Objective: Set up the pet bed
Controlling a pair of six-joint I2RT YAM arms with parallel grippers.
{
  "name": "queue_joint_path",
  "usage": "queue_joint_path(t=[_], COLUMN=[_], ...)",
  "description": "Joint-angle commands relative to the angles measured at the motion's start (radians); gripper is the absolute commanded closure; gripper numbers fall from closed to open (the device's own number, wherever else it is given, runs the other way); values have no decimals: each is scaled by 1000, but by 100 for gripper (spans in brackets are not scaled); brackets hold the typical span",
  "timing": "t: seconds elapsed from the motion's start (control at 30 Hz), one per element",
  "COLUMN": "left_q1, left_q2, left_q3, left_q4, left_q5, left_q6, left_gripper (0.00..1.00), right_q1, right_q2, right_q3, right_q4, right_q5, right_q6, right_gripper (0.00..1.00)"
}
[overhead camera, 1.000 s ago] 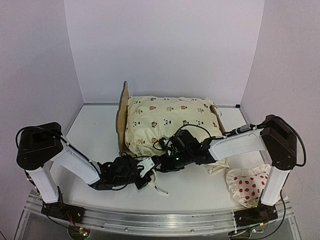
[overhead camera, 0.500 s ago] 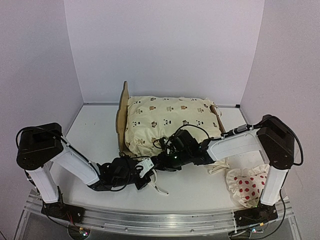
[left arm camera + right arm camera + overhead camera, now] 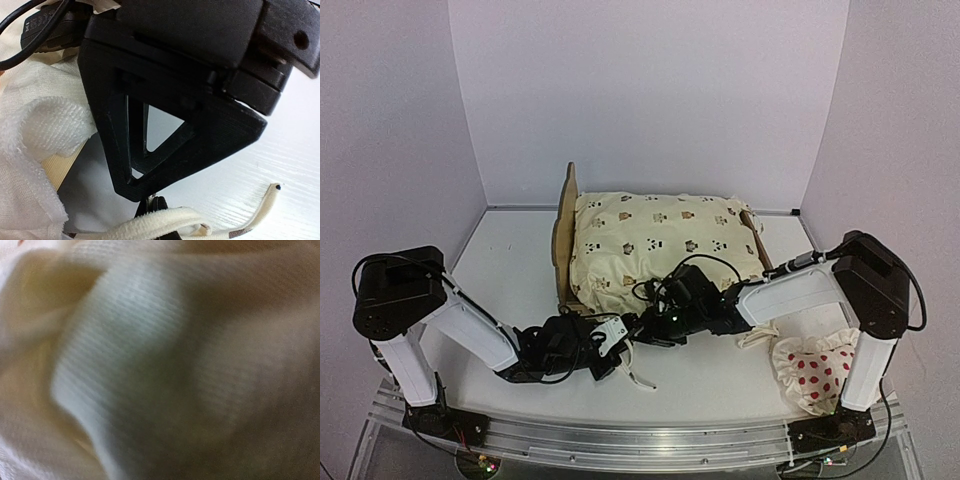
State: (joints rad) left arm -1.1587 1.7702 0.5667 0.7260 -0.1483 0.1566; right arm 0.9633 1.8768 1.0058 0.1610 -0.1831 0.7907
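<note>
The pet bed (image 3: 563, 225) lay mid-table (image 3: 510, 260), long axis left-right, just beyond both grippers. The left gripper (image 3: 617, 345) was clamped on the cream tie (image 3: 170, 220). The right gripper (image 3: 655, 325) was buried in the printed cover (image 3: 660, 235), jaws partly shut.

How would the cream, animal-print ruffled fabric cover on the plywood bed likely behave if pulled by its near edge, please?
Probably floppy: the cover bulges and wrinkles over the light plywood bed frame. Likely light: its thin cream tie strap hangs loosely from the left gripper.
</note>
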Motion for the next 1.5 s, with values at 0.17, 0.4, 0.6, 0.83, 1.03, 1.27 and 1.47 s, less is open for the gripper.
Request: queue_joint_path(t=[0.17,0.4,0.6,0.83,1.03,1.27,1.47], left_q1=[1,1,0,0,1,0,-1], left_q2=[-1,2,-5,-10,-10,-6,-2], left_q3=[16,21,29,33,38,42,44], left_q4=[46,43,30,26,25,28,32], left_q5=[2,1,2,-1,-2,-1,3], left_q6=[-8,-10,-13,-13,-18,-29,-33], left_gripper=[100,100,100,100,100,100,100], right_q1=[2,3,13,24,29,32,37], right_q2=[-21,-39,-57,-52,-73,-77,-69], right_q3=[-3,-15,-20,-22,-48,-64,-58], right_q4=[28,58,67,69,68,68,68], right_q5=[-33,-64,-74,-73,-49,-39,-39], right_q6=[22,43,53,65,68,71,70], right_gripper=[73,70,73,80,75,76,80])
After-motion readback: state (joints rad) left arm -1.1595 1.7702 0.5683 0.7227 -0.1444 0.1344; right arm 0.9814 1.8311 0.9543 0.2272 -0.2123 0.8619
